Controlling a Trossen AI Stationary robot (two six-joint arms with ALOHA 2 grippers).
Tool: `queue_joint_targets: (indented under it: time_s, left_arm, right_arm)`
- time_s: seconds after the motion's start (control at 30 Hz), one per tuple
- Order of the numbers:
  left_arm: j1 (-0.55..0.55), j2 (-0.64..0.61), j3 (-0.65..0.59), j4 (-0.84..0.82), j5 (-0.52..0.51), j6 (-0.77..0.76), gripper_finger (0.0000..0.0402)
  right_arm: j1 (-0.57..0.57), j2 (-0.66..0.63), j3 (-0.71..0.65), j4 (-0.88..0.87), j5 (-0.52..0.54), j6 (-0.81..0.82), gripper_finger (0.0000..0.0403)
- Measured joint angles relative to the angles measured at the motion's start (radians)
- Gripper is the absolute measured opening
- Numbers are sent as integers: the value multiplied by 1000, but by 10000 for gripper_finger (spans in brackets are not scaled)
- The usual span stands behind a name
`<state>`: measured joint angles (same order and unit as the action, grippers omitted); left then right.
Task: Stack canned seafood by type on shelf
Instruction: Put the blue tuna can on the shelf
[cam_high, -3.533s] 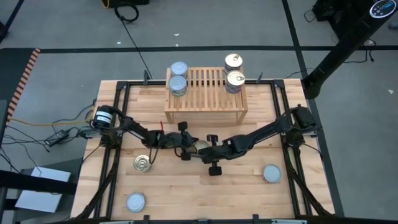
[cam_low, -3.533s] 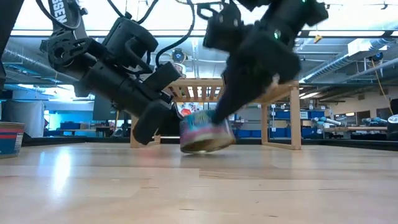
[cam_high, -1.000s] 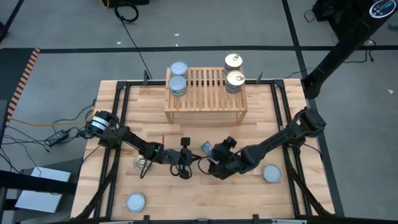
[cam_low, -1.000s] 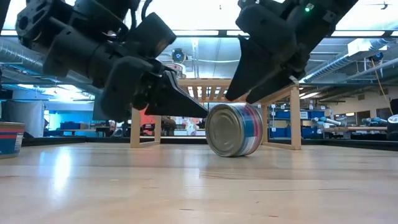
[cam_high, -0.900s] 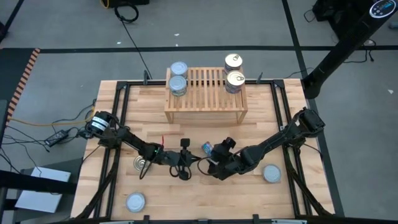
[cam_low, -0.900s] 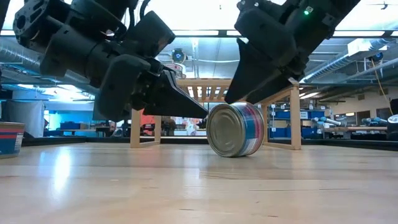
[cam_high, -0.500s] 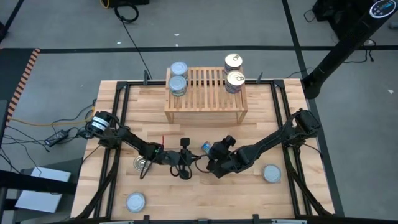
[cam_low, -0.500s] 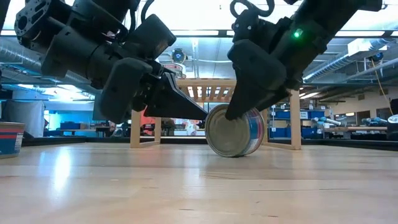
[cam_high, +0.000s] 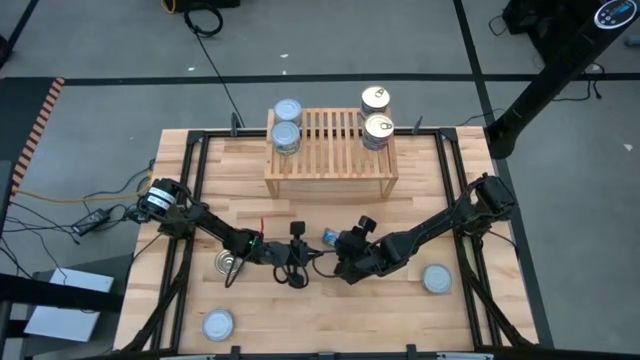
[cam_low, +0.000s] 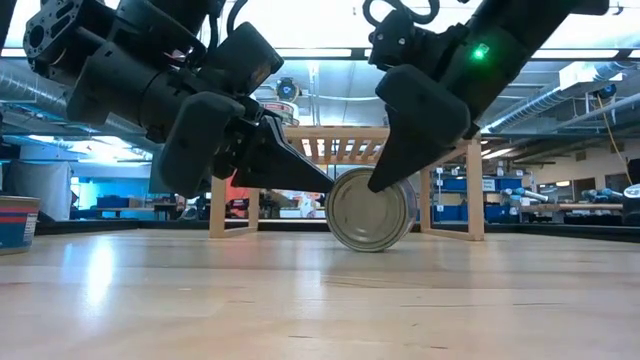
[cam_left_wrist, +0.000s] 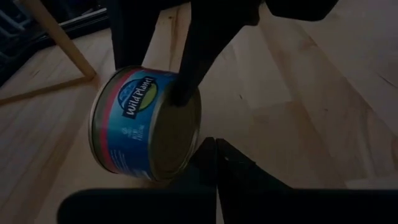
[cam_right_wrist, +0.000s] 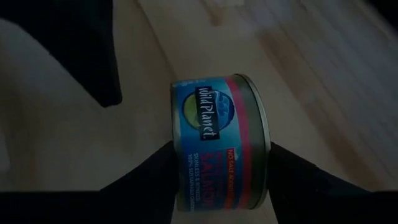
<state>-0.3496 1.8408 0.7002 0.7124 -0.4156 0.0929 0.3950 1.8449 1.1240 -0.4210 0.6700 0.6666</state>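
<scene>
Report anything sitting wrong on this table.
One tin stands on its edge mid-table in front of the shelf, not flat like the other tins. The right claw straddles it, fingers at both flat ends; the shut left claw points at its rim.

"Wild Planet" is showing in white script on the blue label of the tin (cam_right_wrist: 221, 140), which is sitting between the right claw (cam_right_wrist: 217, 180) fingers; the smaller print beneath is dim but partly readable.
</scene>
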Motion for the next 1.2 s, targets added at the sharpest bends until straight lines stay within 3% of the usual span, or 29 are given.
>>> queue_joint_targets:
  time_s: [0.43,0.73,0.9,1.2]
  left_arm:
    - [-32,0,0,0,0,9,0]
    - [-47,0,0,2,0,8,0]
    - [-47,0,0,6,0,8,0]
    - [-47,0,0,7,0,8,0]
  right_arm:
    - [20,-95,2,-6,2,-268,203]
    - [23,-131,232,-265,275,-608,203]
    - [-75,-131,354,-355,414,-828,203]
    - [-359,-131,423,-257,429,-1251,203]
